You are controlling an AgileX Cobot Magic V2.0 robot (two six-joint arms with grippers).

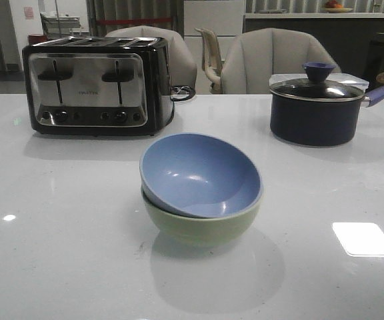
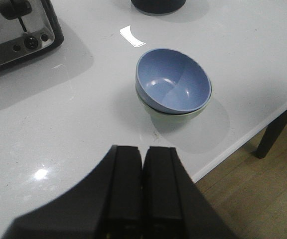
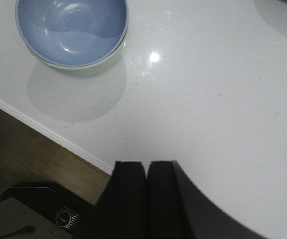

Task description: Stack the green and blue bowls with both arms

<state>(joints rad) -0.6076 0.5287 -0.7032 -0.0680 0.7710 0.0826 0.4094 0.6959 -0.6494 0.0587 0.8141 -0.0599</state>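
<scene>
Stacked bowls sit low in the middle of the front view, the blue bowl (image 1: 202,173) nested inside the green bowl (image 1: 202,227) and tipped a little toward the camera.

Both rest on the white table (image 1: 59,253), with a toaster (image 1: 95,87) in the upper left of that frame and a dark lidded pot (image 1: 319,107) in the upper right, each well apart from the bowls. Neither arm shows in the front view. Each wrist view shows its own arm above the table and clear of the bowls: the left gripper (image 2: 142,186) has its fingers pressed together on nothing, and the right gripper (image 3: 146,199) likewise has its fingers together and empty, near the table's front edge.
</scene>
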